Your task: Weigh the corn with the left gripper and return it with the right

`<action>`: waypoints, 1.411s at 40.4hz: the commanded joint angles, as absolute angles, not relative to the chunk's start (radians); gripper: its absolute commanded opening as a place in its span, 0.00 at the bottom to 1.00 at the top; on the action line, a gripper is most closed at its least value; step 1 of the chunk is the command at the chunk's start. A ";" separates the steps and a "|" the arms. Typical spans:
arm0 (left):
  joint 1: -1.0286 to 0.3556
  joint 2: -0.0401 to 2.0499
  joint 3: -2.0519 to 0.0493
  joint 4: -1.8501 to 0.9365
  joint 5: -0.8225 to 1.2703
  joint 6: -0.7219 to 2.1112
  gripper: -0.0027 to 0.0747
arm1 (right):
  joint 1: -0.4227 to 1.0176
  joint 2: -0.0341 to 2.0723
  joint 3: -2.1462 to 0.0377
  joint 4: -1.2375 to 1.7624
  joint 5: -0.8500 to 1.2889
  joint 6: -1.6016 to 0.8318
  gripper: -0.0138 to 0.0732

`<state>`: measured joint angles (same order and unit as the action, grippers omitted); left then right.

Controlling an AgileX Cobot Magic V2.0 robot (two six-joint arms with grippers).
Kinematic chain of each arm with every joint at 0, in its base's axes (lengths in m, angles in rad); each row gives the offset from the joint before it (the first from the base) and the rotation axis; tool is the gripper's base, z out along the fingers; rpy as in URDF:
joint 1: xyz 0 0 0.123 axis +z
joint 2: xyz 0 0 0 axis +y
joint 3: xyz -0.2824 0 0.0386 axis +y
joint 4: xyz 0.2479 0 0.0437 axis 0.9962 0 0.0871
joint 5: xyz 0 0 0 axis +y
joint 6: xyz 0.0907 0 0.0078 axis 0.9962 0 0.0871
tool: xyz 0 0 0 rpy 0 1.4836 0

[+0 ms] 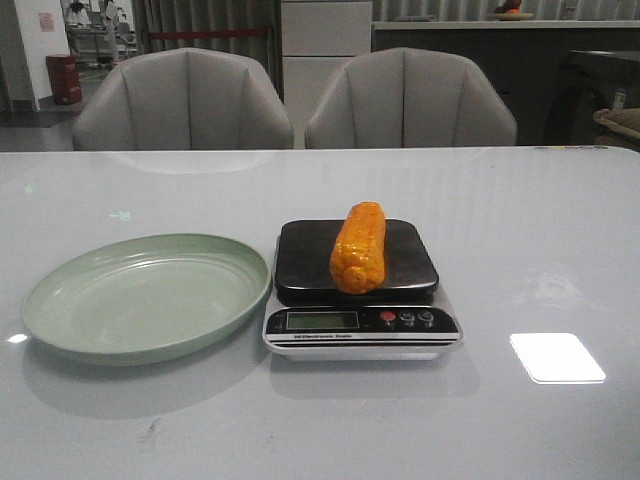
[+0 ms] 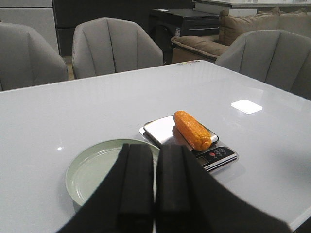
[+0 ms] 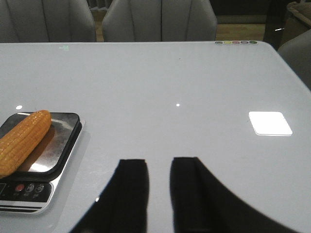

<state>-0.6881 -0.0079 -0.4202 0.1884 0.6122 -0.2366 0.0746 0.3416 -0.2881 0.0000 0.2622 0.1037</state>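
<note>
The orange-yellow corn [image 1: 358,247] lies lengthwise on the black platform of a small digital scale [image 1: 308,258] at the table's middle. It also shows in the left wrist view [image 2: 193,129] and the right wrist view [image 3: 24,141]. Neither gripper shows in the front view. My left gripper [image 2: 155,145] is shut and empty, its fingers almost touching, held high and back from the near side of the green plate [image 2: 90,167], well short of the corn. My right gripper [image 3: 159,161] is open and empty, over bare table to the right of the scale [image 3: 63,133].
The pale green plate [image 1: 60,300] is empty and sits just left of the scale. The scale's display and buttons [image 1: 405,319] face the front edge. Two grey chairs [image 1: 185,100] stand behind the table. A bright light reflection [image 1: 557,357] lies on the table at right.
</note>
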 commanded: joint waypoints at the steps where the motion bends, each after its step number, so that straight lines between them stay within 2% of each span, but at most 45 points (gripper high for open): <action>1: -0.686 -0.023 -0.441 0.194 0.528 -0.239 0.19 | 0.103 0.387 -0.330 0.000 0.166 0.095 0.71; 5: -0.686 -0.023 -0.441 0.194 0.528 -0.239 0.19 | 0.144 0.432 -0.350 0.000 0.170 0.095 0.87; 18: -0.686 -0.023 -0.441 0.194 0.528 -0.239 0.19 | 0.336 0.662 -0.507 0.067 0.251 0.095 0.86; 38: -0.686 -0.023 -0.441 0.194 0.528 -0.239 0.19 | 0.552 1.222 -1.001 0.123 0.548 0.208 0.86; 57: -0.686 -0.023 -0.441 0.194 0.528 -0.239 0.19 | 0.656 1.667 -1.385 -0.142 0.782 0.665 0.86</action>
